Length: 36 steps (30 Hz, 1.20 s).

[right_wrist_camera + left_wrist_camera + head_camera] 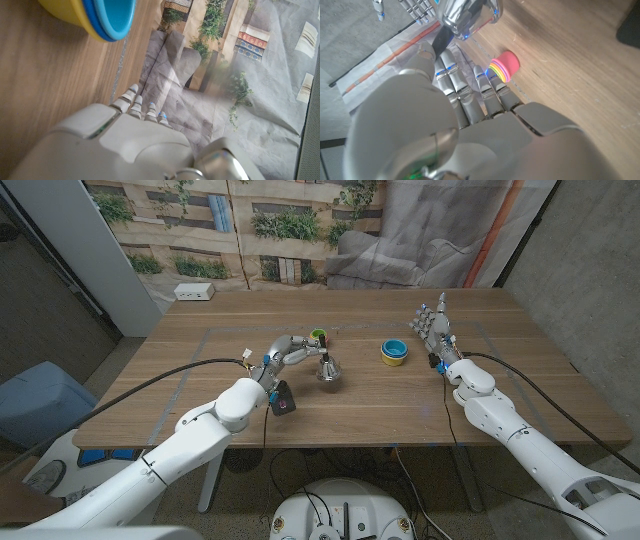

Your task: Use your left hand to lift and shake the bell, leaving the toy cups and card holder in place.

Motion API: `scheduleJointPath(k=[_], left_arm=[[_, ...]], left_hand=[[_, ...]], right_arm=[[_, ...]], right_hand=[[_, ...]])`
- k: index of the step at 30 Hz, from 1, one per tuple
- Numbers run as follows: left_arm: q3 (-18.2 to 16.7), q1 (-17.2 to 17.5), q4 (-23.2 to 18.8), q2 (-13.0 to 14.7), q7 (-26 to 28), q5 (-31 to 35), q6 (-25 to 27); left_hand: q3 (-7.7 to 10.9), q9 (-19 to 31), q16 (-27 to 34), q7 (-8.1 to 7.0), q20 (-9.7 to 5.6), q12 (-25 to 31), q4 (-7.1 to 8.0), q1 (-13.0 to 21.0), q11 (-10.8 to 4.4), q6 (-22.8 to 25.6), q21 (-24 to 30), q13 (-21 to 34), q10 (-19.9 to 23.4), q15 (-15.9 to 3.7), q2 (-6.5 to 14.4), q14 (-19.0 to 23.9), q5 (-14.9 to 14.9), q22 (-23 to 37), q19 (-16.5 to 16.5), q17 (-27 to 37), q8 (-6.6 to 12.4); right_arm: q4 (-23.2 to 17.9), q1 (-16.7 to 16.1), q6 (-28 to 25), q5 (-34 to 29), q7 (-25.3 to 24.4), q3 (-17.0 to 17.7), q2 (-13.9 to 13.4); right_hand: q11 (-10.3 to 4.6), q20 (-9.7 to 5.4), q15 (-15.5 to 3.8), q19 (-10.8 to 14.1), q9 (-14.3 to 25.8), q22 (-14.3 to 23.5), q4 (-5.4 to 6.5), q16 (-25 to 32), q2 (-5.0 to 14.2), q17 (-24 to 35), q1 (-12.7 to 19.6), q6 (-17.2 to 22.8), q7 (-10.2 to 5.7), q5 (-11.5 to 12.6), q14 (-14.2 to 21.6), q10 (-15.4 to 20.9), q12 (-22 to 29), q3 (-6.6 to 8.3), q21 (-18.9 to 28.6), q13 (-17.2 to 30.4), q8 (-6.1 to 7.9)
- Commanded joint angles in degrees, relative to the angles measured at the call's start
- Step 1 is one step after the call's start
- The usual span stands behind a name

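Gripping the bell (328,370) by its handle, the left hand (287,353) fingers (451,75) pinch it; shaking comes next.

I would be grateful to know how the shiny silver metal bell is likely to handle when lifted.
The shiny silver metal bell looks rigid, with a polished surface that may be slippery. Its flared base hangs clear of the table, and the narrow handle under the left hand could swing.

The left hand (290,352) works mid-bench, the bell (329,373) just beside it and a cup stack (318,336) close behind. Another cup stack (393,352) stands between it and the right hand (432,325). Open bench (400,405) lies toward the near edge.
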Motion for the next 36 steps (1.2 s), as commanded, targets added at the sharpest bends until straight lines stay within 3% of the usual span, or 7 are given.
scheduleJointPath(k=[1, 11, 24, 32, 36], left_arm=[[1.1, 0.3, 3.8, -0.1, 2.3, 11.9, -9.1], [1.6, -0.5, 8.4, -0.7, 5.9, 24.5, -18.9], [0.7, -0.3, 11.4, -2.0, 10.3, 34.0, -24.0], [-0.4, 1.0, 11.3, -2.6, 9.7, 33.3, -23.6], [-1.8, 3.0, 8.4, -3.9, 6.7, 27.7, -16.5]], left_hand=[[-0.08, 0.2, 0.0, 0.44, 0.24, 0.0, 0.08, 0.5, -0.98, 0.9, 0.3, 0.1, 1.3, -7.30, 0.4, -0.3, 0.4, 0.3, 0.3, 0.1, 0.43], [-0.14, 0.2, 0.1, 0.46, 0.01, -0.1, 0.07, 0.6, -0.92, 0.8, 0.3, 0.1, 0.9, -7.50, 0.5, -0.1, 0.4, 0.3, 0.4, 0.1, 0.38], [-0.31, 0.2, 0.2, -0.04, -0.21, -0.2, 0.08, 0.7, -0.96, 0.7, 0.4, 0.1, 0.5, -7.77, 0.6, 0.1, 0.3, 0.3, 0.4, 0.2, 0.31], [-0.42, 0.2, 0.3, -0.41, -0.34, -0.2, 0.11, 0.7, -0.98, 0.8, 0.3, 0.1, 0.4, -7.89, 0.7, 0.3, 0.3, 0.3, 0.3, 0.2, 0.33], [-0.57, 0.2, 0.2, -0.12, -0.35, -0.2, 0.09, 0.7, -0.97, 1.0, 0.3, 0.1, 0.4, -7.90, 0.5, 0.3, 0.3, 0.3, 0.4, 0.2, 0.40]], right_arm=[[-0.1, 0.0, 0.0, 0.0, 0.0, 0.0, 0.0], [0.0, 0.0, 0.0, 0.0, 0.1, 0.0, 0.0], [0.1, 0.0, 0.1, 0.0, 0.1, 0.0, 0.0], [0.0, 0.0, 0.0, 0.0, 0.1, 0.0, 0.0], [0.0, 0.0, 0.0, 0.0, 0.1, 0.0, 0.0]], right_hand=[[-0.22, -0.06, -0.08, 0.3, 0.2, 0.2, -0.06, 0.2, 5.58, 0.3, 0.2, -0.6, 0.04, 0.4, -0.2, -0.5, 0.3, -0.34, 0.3, 0.1, 0.33], [-0.30, 0.02, -0.08, 0.4, 0.2, 0.2, -0.06, 0.2, 5.58, 0.3, 0.2, -0.5, 0.05, 0.4, -0.2, -0.5, 0.3, -0.33, 0.3, 0.1, 0.35], [-0.21, 0.04, -0.10, 0.3, 0.2, 0.2, -0.06, 0.2, 5.57, 0.3, 0.2, -0.6, 0.02, 0.4, -0.2, -0.5, 0.3, -0.34, 0.3, 0.1, 0.33], [-0.30, -0.03, -0.09, 0.4, 0.2, 0.2, -0.06, 0.2, 5.57, 0.3, 0.2, -0.6, 0.03, 0.4, -0.2, -0.5, 0.3, -0.34, 0.3, 0.1, 0.34], [-0.33, -0.03, -0.07, 0.4, 0.2, 0.2, -0.06, 0.2, 5.57, 0.3, 0.2, -0.6, 0.02, 0.4, -0.2, -0.5, 0.3, -0.34, 0.3, 0.1, 0.32]])
